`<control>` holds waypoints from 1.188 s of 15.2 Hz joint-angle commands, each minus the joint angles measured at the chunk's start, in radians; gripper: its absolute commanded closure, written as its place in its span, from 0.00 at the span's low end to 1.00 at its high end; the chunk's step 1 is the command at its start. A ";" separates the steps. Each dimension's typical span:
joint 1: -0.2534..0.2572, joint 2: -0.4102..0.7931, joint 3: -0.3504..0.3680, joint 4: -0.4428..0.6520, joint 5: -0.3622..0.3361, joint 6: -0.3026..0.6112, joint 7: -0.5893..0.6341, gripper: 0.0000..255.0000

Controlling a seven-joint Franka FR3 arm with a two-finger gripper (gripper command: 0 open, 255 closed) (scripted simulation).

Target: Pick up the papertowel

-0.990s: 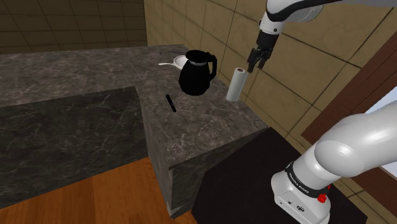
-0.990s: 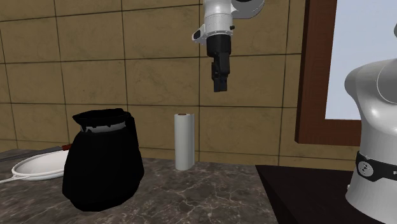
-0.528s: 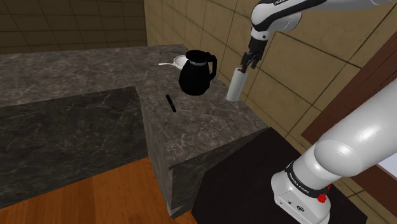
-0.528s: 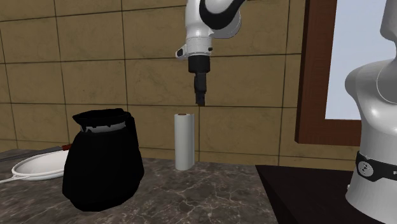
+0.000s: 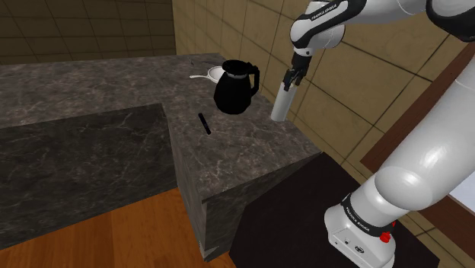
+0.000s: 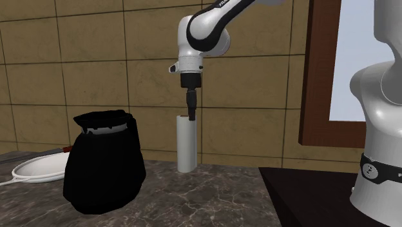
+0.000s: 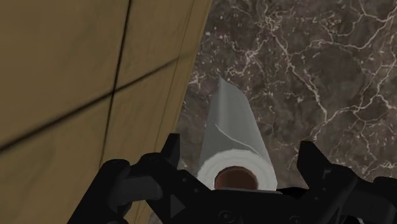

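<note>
The paper towel roll is stood upright on the table, near the black coffee pot, with the tool held open around its top. It's probably light and squashy, so a gentle pinch across the upper end is called for.

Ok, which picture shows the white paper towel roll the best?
The second exterior view: the white paper towel roll stands upright, seen side-on nearly top to bottom. The wrist view looks down on its brown core, between the open black fingers. The shoulder view shows it far off.
</note>
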 commanded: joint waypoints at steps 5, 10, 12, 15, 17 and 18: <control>-0.003 0.035 0.002 -0.023 0.013 0.057 -0.008 0.00; -0.003 0.035 0.001 -0.024 0.013 0.058 -0.009 1.00; -0.003 0.036 0.001 -0.024 0.013 0.059 -0.009 1.00; -0.003 0.035 0.002 -0.023 0.013 0.057 -0.008 1.00; -0.002 0.019 0.001 -0.012 0.007 0.032 -0.005 1.00; -0.001 0.012 0.000 -0.007 0.004 0.020 -0.003 1.00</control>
